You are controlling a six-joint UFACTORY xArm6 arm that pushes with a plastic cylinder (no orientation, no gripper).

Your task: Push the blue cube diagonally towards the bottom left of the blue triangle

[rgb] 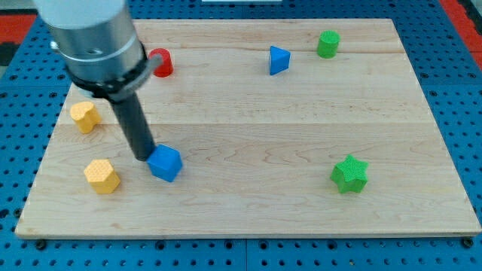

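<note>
The blue cube [166, 162] lies at the lower left of the wooden board. The blue triangle [279, 59] lies far off at the view's top, right of centre. My tip [144, 156] is at the cube's left edge, touching or almost touching it. The dark rod rises from there up and to the left into the grey arm body [94, 38].
A red cylinder [160, 62] lies at the top left, partly hidden by the arm. Two yellow blocks [85, 116] [102, 176] lie at the left. A green cylinder [328, 44] lies at the top right, a green star [349, 174] at the lower right. The board's bare wood [256, 135] ends in blue pegboard.
</note>
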